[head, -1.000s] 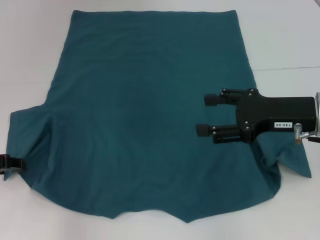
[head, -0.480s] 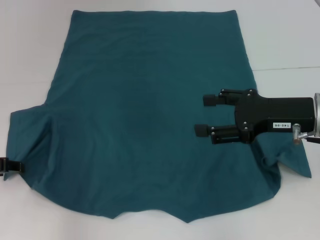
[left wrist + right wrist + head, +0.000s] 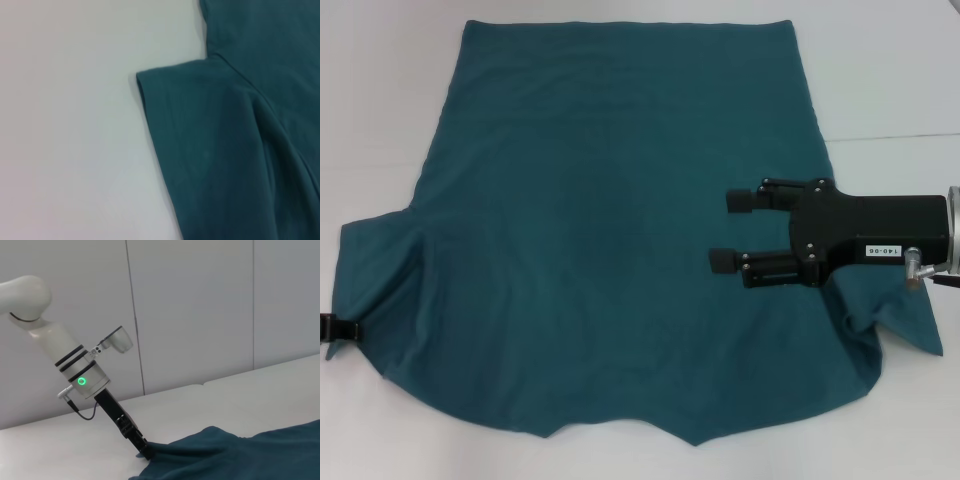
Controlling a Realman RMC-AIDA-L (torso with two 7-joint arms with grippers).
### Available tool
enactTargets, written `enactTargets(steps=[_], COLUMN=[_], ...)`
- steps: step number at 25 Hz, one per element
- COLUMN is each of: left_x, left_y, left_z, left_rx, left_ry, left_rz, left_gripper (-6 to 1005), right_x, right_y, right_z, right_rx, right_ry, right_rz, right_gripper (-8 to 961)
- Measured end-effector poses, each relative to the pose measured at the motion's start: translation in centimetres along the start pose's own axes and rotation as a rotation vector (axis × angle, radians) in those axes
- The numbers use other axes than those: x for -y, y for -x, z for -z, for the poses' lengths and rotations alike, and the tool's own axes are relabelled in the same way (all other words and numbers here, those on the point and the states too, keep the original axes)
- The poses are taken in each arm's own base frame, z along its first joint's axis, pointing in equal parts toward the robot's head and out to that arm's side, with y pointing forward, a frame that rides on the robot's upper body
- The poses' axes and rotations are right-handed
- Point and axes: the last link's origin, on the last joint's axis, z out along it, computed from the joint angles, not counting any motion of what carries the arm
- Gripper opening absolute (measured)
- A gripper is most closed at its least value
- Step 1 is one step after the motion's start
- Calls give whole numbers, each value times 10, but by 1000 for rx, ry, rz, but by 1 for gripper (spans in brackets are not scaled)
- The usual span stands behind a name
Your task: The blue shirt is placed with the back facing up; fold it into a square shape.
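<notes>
The white table [image 3: 900, 60] carries everything, and its bare surface frames the cloth on all sides in the head view. The blue shirt [image 3: 620, 230] takes up most of that frame, spread flat with its plain side up, the straight hem along the top edge of the picture and the collar end toward the bottom. It lies open like this, I judge, because no fold has been made yet and each sleeve has to be reachable from its own side.

The right gripper [image 3: 732, 230] hangs over the right-centre of the frame above the cloth, its two black pads spread well apart with nothing between them, pointing toward the middle of the shirt. The right sleeve [image 3: 905, 325] lies rumpled just below its body at lower right, which suggests the arm is placed to work that side.

The left gripper [image 3: 335, 328] sits at the far lower-left edge, right at the tip of the left sleeve [image 3: 200, 150]. In the right wrist view its fingers [image 3: 145, 454] meet the cloth's edge, but whether they are pinching the sleeve I cannot tell.
</notes>
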Motion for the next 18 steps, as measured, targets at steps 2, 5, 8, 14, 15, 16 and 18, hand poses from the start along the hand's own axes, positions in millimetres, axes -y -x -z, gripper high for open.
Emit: enactTargets(steps=[2, 5, 8, 14, 15, 16, 18], left_x=[0, -1, -2, 1, 1, 1, 0], left_y=[-1, 1, 3, 2, 2, 2, 1], left_z=[-1, -5, -8, -7, -6, -6, -6], left_rx=[-10, -8, -3, -11, -11, -11, -10], left_ry=[-6, -6, -4, -10, -10, -9, -9], left_rz=[-11, -30, -39, -34, -34, -35, -39], left_gripper=[469, 458, 446, 206, 176, 147, 88], right_x=[0, 0, 0, 0, 0, 0, 0], right_y=[0, 0, 0, 2, 2, 2, 2], right_z=[0, -1, -1, -3, -3, -4, -5], right_rx=[0, 1, 1, 1, 2, 3, 3], right_ry=[-1, -1, 2, 5, 7, 8, 10], right_rz=[0, -3, -7, -11, -13, -13, -14], right_gripper=[881, 881, 881, 881, 881, 881, 882])
